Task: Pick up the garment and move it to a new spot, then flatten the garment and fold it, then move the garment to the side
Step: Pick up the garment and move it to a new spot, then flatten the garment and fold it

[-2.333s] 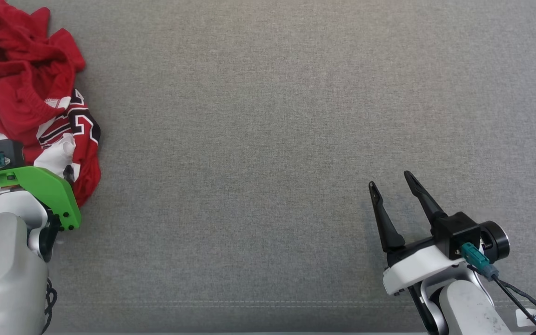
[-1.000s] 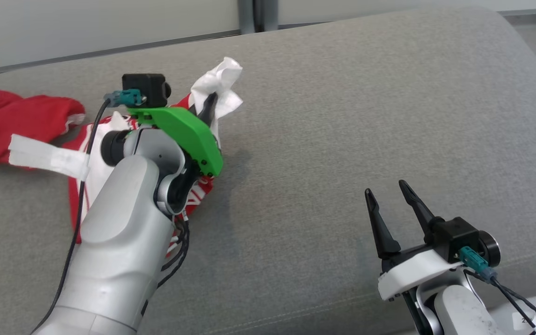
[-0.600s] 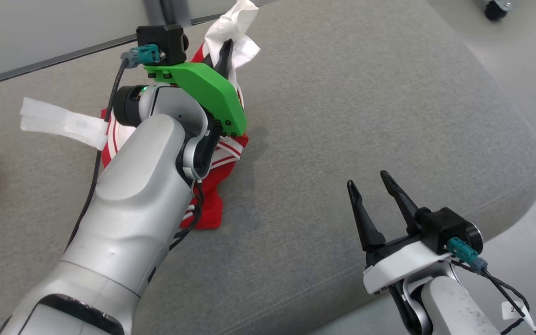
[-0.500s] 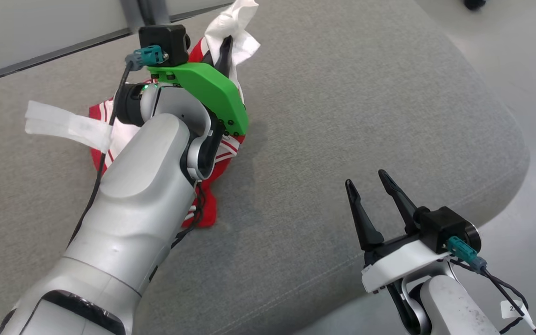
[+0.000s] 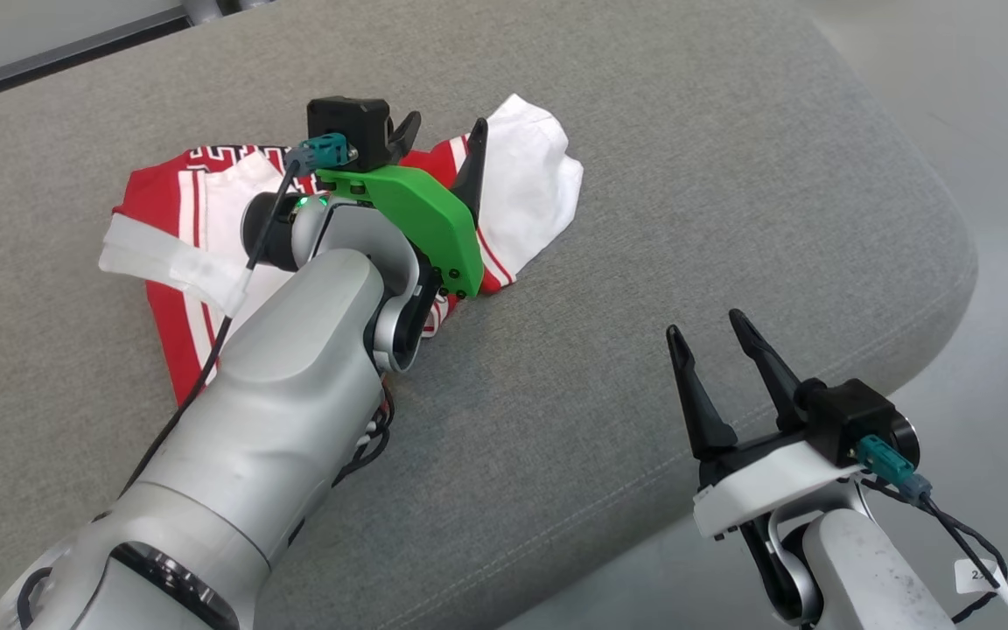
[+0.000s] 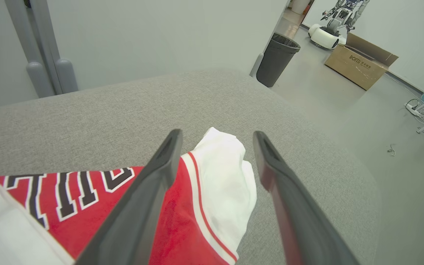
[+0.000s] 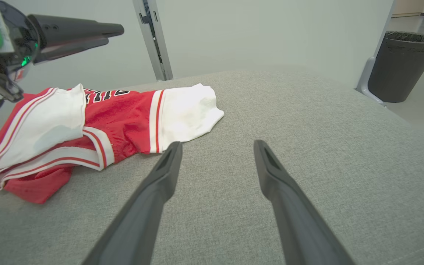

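Note:
The garment (image 5: 528, 185), a red and white jersey with black lettering, lies crumpled on the grey cushion (image 5: 688, 157), its white end toward the rounded right corner. My left gripper (image 5: 443, 129) hovers just above it, open, with nothing between the fingers. The left wrist view has the garment (image 6: 219, 176) lying below and between the spread fingers of the left gripper (image 6: 216, 135). My right gripper (image 5: 705, 325) stands open and empty near the cushion's front right edge, well apart from the cloth. In the right wrist view the garment (image 7: 123, 117) is ahead to the left of the right gripper (image 7: 216, 144).
The cushion ends in a rounded edge (image 5: 950, 289) at the right, with bare floor beyond. A dark bin (image 6: 276, 59), a cardboard box (image 6: 359, 60) and another robot (image 6: 335, 25) stand on the floor farther off. A wall runs behind the cushion.
My left gripper has opened and let go of the garment, which has dropped flat onto the cushion. The head camera has shifted. The right gripper stays open.

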Motion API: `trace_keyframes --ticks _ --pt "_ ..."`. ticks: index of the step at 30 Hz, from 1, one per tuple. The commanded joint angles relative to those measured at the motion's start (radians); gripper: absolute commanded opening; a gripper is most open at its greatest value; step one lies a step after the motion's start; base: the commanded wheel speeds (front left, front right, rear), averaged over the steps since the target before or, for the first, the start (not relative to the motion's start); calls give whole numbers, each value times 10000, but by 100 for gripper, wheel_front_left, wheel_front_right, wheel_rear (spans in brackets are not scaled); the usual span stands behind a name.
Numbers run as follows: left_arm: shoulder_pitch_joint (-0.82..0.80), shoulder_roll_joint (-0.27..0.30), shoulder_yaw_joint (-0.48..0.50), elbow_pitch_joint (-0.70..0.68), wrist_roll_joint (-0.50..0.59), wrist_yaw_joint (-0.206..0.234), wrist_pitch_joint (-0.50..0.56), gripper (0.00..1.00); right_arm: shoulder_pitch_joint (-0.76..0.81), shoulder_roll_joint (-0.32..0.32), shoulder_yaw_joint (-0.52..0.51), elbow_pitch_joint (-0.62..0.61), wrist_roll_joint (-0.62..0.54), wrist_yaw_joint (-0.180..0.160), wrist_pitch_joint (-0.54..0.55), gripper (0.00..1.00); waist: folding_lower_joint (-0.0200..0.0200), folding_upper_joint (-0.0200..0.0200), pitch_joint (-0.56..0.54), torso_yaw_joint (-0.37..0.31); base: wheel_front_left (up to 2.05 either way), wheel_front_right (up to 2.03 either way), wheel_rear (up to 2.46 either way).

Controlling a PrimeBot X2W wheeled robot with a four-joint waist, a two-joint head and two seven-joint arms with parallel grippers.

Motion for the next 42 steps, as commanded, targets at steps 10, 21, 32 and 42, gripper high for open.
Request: trace_keyframes --ticks 10,21,32,42 --pt "940 44 -810 319 -115 -679 -707 100 446 -20 -573 214 -763 1 -40 100 0 -1 -1107 2351 0 0 0" --pt "2712 160 -869 -219 18 -580 -1346 100 -359 -20 -453 1465 -715 1 150 100 0 -1 -1726 4290 0 0 0" --pt "3995 566 -699 -2290 763 168 -1406 100 -2360 -528 -239 3938 331 1 583 100 0 -1 -1805 6086 0 0 0" --pt "4398 906 -833 -3770 976 702 -1260 100 -3745 -724 -306 6708 1628 1 770 100 0 -1 -1422 7312 0 0 0"
